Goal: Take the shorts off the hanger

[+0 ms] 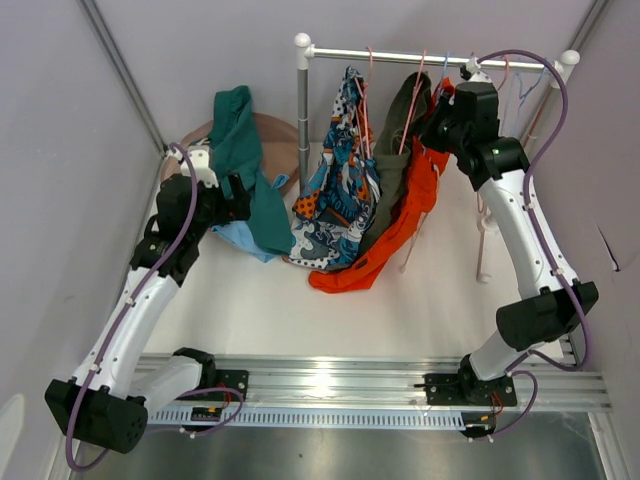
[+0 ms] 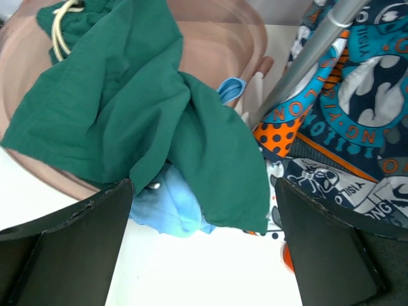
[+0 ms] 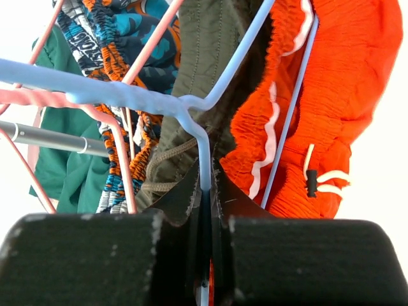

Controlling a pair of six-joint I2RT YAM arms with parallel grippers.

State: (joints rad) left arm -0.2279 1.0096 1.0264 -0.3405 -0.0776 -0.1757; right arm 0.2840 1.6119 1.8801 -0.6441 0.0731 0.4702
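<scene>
Shorts of three kinds are hanging from the rod (image 1: 400,55) at the upper middle of the top view: the printed pair (image 1: 345,175), the olive green pair (image 1: 395,165) and the orange pair (image 1: 410,210), whose lower end is trailing onto the white surface (image 1: 300,310). Two more pairs are lying off the rack at the left, where the dark teal pair (image 1: 245,160) is draping over the rim of a brown basin (image 1: 285,135) and the light blue pair (image 1: 245,240) is peeking out from under it. The right end effector (image 3: 205,191) is reaching up to the rod at the upper right, and its fingers are pinching fully together on the thin neck of a light blue hanger (image 3: 204,153), with the orange cloth just to the right of the wire and pink hangers (image 3: 150,41) crossing to the left. The left end effector (image 2: 204,185) is hovering wide apart over the teal and blue heap, gripping nothing. Judging from this, the step in hand is taking the next hanger, most likely the orange pair's, off the rack. The next move is calling for a lift that clears the hook from the rod without snagging the neighbouring pink wires, and then for the free arm to be pulling the cloth off.
</scene>
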